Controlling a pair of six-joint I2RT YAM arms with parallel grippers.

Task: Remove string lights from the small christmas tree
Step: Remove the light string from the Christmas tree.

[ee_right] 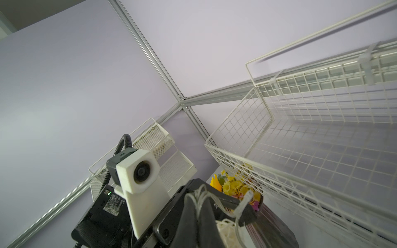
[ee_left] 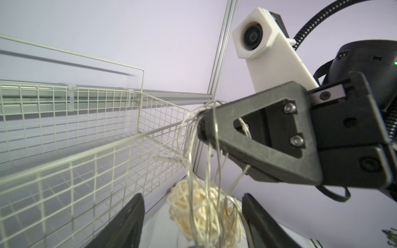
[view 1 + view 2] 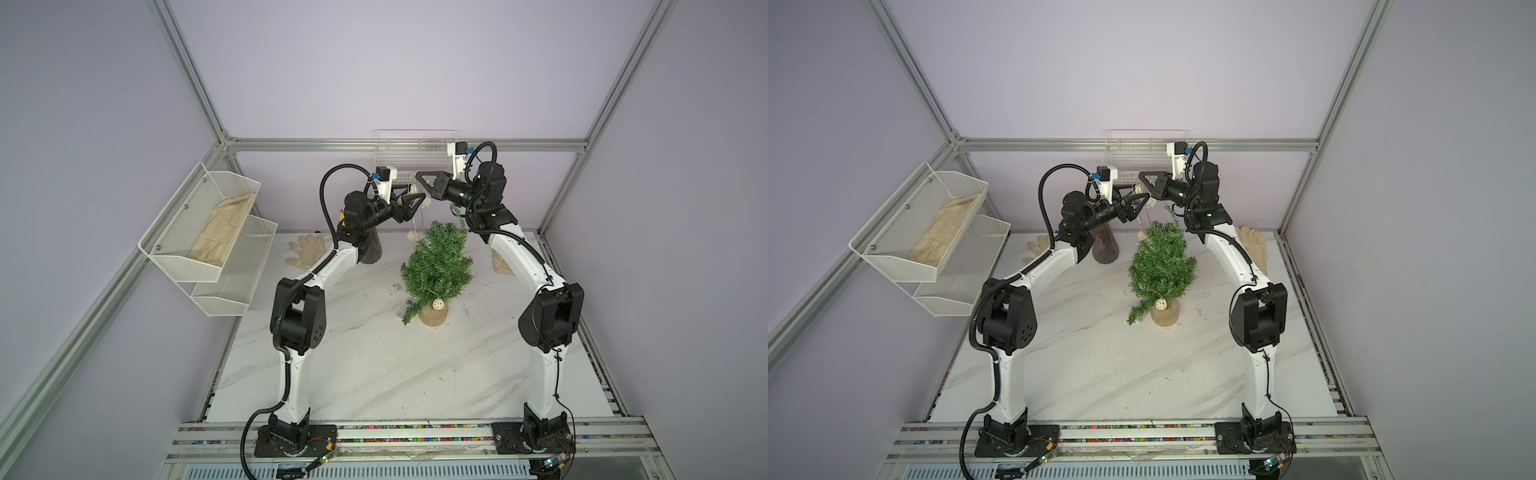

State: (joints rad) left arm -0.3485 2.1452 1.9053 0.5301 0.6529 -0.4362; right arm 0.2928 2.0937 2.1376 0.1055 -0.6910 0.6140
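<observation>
So the surface [image 3: 374, 374] is a white marble-look slab with grey veins. Pretty much dead centre, a hair toward 1 o'clock, a little fake tree [image 3: 436, 266] stands on its round wooden base [image 3: 432, 320]. A dark vase [image 3: 370, 251] sits at 11 o'clock. One pale glove [image 3: 305, 249] lies flat at 10 near the back corner, and another glove [image 3: 1253, 247] at 2. There are a few loose green bits [image 3: 397, 286] right by the tree.
</observation>
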